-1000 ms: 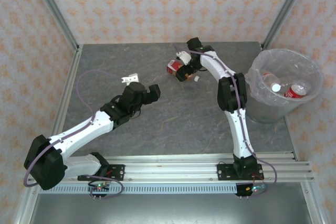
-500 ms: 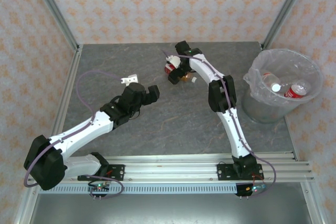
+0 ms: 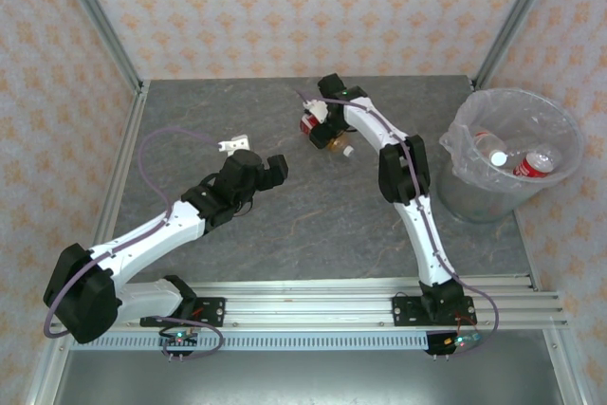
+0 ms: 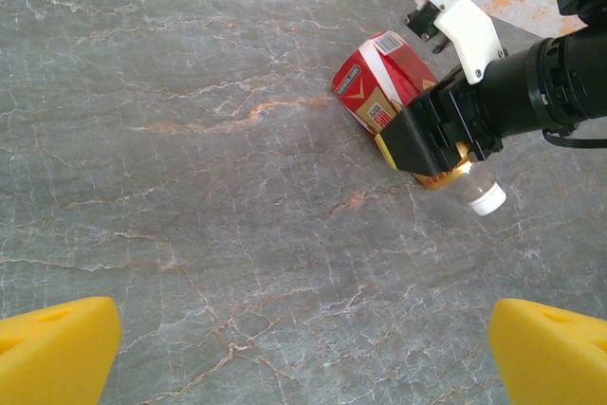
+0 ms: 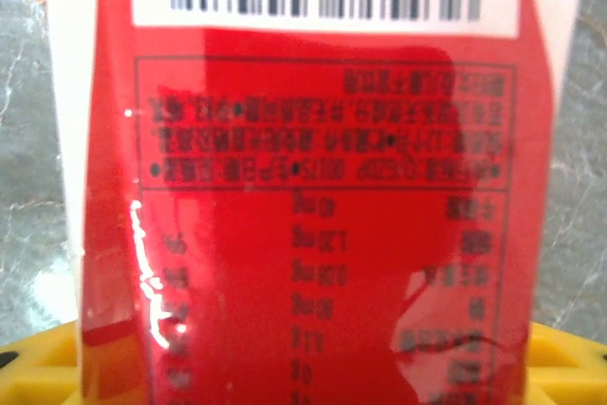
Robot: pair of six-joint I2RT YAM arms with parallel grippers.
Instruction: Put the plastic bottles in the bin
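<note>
Top external view gives you the grey marbled table (image 3: 313, 225) first, and on it, at about 3 o'clock from its centre and hard against the right edge, the round pale grey-white bin with a clear bag liner (image 3: 479, 198). Your right arm (image 3: 422, 225) reaches from its base at 5 o'clock up to 12 o'clock, while your left arm (image 3: 152, 230) lies bent across the 8 o'clock side, well apart from the bin. In the left wrist view your left gripper (image 4: 303, 358) is released, its yellow foam fingers (image 4: 57, 348) spread wide at the two lower corners with bare table between them. At 2 o'clock in that same view your right gripper (image 4: 434, 151) is clamped across a see-through plastic bottle with a red-and-white label (image 4: 384, 78), which lies on its side at the table's 12 o'clock. The right wrist view shows its label filling the space between the yellow pads (image 5: 28, 367), which press on either side. You cannot tell whether this bottle is off the table. Inside the bin, two more clear plastic bottles rest on the liner: a white-capped one (image 3: 491, 149) and, just beside it at 3 o'clock, a red-labelled one (image 3: 536, 163). The gripped bottle's small white cap (image 4: 489, 199) points to 4 o'clock in the left wrist view.
</note>
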